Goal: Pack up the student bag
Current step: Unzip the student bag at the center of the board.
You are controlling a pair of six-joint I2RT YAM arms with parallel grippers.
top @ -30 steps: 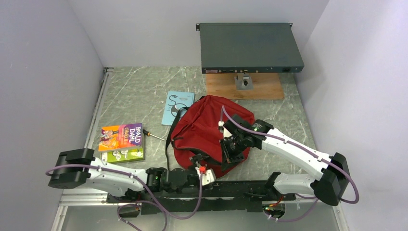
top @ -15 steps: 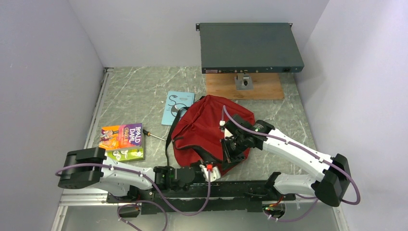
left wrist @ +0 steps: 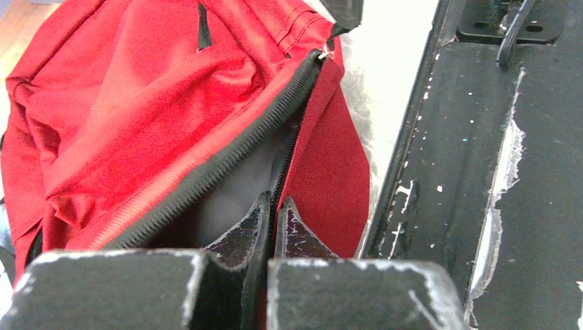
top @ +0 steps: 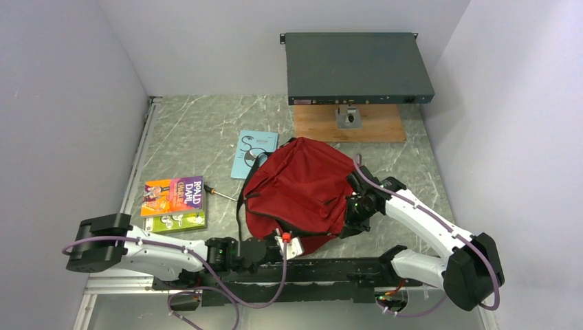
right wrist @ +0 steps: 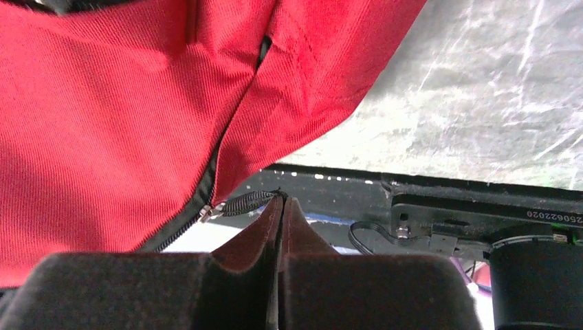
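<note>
- bag (top: 299, 185), seen from the top camera, lies slumped on the table (top: 192, 130) near the front edge, just ahead of the arm bases. a black strap (top: 240, 220) hangs down its left side.
- same view: the left gripper (top: 284, 240) is at the bag's near edge, and the right gripper (top: 349, 214) is tucked against its right side.
- same view: two stacked books (top: 174, 203) lie left of the bag, apart from it. a pale blue booklet (top: 253, 152) touches its far left corner. a dark box (top: 357, 67) sits on a board (top: 347, 124) at the back.
- left wrist: the left gripper (left wrist: 273, 206) has its fingers pressed together, pinching the bag's (left wrist: 137, 103) edge along the zipper (left wrist: 227, 161). the opening gapes to the left, showing grey lining. a black rail (left wrist: 481, 137) runs on the right.
- right wrist: the right gripper (right wrist: 282, 203) has its fingers pressed together, the tips nipping the black tail end of the zipper (right wrist: 244, 203). a metal pull (right wrist: 206, 213) sits just left of the tips, and red fabric of the bag (right wrist: 103, 103) fills the view above.
</note>
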